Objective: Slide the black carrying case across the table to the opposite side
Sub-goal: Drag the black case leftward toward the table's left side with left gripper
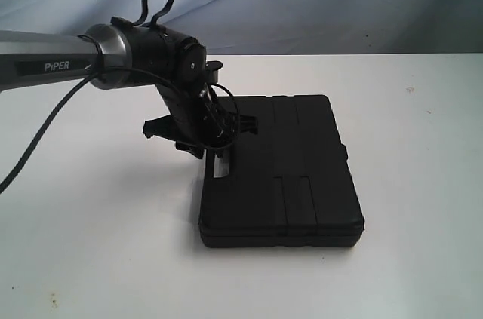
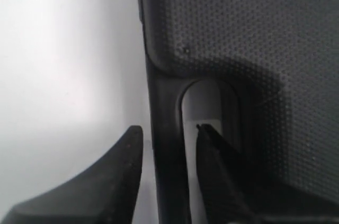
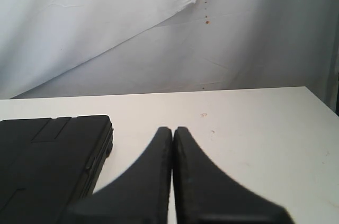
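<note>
Left tool (image 2: pixel 167 128) downward, astride case (image 2: pixel 238 33) handle (image 2: pixel 165 97)

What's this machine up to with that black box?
One robot arm is bent down over the black case, which lies flat on the white table. Its left gripper is open and straddles the case's handle, with one finger inside the handle slot and the other outside the edge. The right gripper is shut and off to the side of the case, holding nothing.
</note>
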You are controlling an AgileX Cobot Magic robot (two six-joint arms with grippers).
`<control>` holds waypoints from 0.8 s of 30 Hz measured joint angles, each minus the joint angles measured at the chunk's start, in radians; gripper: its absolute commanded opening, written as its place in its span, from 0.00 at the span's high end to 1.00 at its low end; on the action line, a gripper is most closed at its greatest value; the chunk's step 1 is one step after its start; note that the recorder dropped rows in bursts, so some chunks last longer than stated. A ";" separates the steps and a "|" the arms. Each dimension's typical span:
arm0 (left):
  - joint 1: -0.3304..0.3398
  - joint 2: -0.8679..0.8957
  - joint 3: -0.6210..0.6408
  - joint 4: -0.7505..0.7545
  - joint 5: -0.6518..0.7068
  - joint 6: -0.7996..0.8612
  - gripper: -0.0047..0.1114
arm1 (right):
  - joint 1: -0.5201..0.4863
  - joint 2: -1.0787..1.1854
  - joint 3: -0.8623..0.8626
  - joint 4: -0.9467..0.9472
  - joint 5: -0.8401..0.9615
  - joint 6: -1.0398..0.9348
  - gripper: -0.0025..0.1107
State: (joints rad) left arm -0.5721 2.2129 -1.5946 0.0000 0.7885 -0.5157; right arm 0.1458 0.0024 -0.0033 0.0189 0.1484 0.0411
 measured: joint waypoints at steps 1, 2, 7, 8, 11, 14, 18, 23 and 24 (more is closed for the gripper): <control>0.000 0.005 0.000 0.000 0.000 0.000 0.66 | 0.000 0.000 0.000 0.000 0.000 0.000 0.98; 0.000 0.010 0.000 0.000 0.000 0.000 0.66 | 0.000 0.000 0.000 0.000 0.000 0.000 0.98; 0.000 0.011 0.000 0.000 0.003 0.000 0.68 | 0.000 0.000 0.000 0.000 0.000 0.000 0.98; 0.000 0.011 0.000 0.000 0.003 0.000 0.70 | 0.000 0.000 0.000 0.000 0.000 0.000 0.98; 0.000 0.011 0.000 0.000 0.003 0.000 0.84 | 0.000 0.000 0.000 0.000 0.000 0.000 0.98; 0.000 0.011 0.000 0.000 0.003 -0.006 0.96 | 0.000 0.000 0.000 0.000 0.000 0.000 0.98; 0.000 0.011 0.000 0.000 -0.001 -0.009 0.96 | 0.000 0.000 0.000 0.000 0.000 0.000 0.98; 0.000 0.011 0.000 0.000 -0.001 -0.014 0.96 | 0.000 0.000 0.000 0.000 0.000 0.000 0.98; 0.000 0.011 0.000 0.000 -0.001 -0.014 0.96 | 0.000 0.000 0.000 0.000 0.000 0.000 0.98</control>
State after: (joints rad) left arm -0.5721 2.2242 -1.5946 0.0000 0.7877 -0.5293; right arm 0.1458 0.0024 -0.0033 0.0189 0.1484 0.0411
